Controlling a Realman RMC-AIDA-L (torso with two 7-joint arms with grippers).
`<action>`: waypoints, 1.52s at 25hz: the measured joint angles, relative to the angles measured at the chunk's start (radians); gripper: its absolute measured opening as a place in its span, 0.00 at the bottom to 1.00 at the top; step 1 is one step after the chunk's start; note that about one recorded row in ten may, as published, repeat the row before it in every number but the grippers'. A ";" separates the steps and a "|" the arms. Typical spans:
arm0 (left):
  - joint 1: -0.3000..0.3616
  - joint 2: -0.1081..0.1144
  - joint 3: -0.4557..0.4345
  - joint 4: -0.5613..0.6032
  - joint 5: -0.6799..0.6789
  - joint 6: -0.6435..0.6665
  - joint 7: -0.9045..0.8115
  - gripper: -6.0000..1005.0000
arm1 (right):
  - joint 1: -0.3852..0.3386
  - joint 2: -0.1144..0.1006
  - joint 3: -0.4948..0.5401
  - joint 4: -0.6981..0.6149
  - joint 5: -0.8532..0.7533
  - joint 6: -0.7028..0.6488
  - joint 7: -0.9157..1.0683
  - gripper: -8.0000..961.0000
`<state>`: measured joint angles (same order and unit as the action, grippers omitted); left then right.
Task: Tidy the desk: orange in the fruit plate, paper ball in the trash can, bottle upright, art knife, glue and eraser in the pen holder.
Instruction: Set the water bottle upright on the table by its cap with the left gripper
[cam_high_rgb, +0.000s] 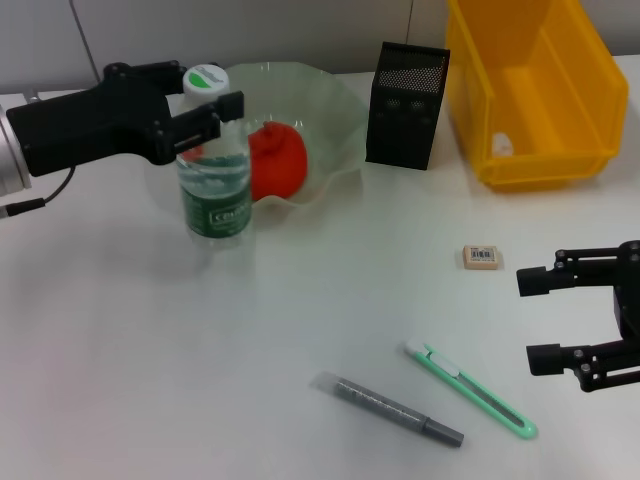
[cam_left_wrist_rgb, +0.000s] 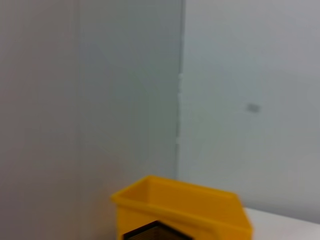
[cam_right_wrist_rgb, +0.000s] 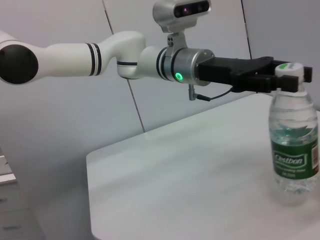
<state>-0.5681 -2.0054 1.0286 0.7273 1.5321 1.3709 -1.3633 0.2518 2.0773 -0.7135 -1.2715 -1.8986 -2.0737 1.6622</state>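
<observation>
Our left arm reaches in level from the left edge, left claw (cam_high_rgb: 205, 120) closed on the neck of the bottle (cam_high_rgb: 214, 180), just under the cap. Bottle hangs upright just above the surface (cam_high_rgb: 300, 330), by the front of the fruit plate (cam_high_rgb: 330, 110). Orange (cam_high_rgb: 275, 160) sits in the plate. Pen holder (cam_high_rgb: 405, 105) and yellow bin (cam_high_rgb: 535, 90) stand further right. Lying loose in front: glue (cam_high_rgb: 390, 410), art knife (cam_high_rgb: 470, 388), eraser (cam_high_rgb: 481, 257). Right claw (cam_high_rgb: 540, 320) hovers low at the right edge, fingers pointing left, spread wide, holding nothing.
</observation>
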 joint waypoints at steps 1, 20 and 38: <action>0.002 0.000 -0.001 0.000 0.000 -0.012 0.000 0.44 | 0.000 0.000 0.000 0.001 0.000 0.000 0.000 0.81; 0.064 -0.013 -0.051 0.006 0.000 -0.119 0.030 0.44 | 0.017 -0.002 0.000 0.023 0.000 -0.001 0.000 0.81; 0.086 -0.025 -0.052 0.010 -0.007 -0.164 0.050 0.44 | 0.025 -0.001 -0.002 0.040 -0.003 0.000 0.000 0.80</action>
<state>-0.4824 -2.0300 0.9771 0.7374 1.5255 1.2072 -1.3135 0.2765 2.0758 -0.7155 -1.2315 -1.9015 -2.0738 1.6617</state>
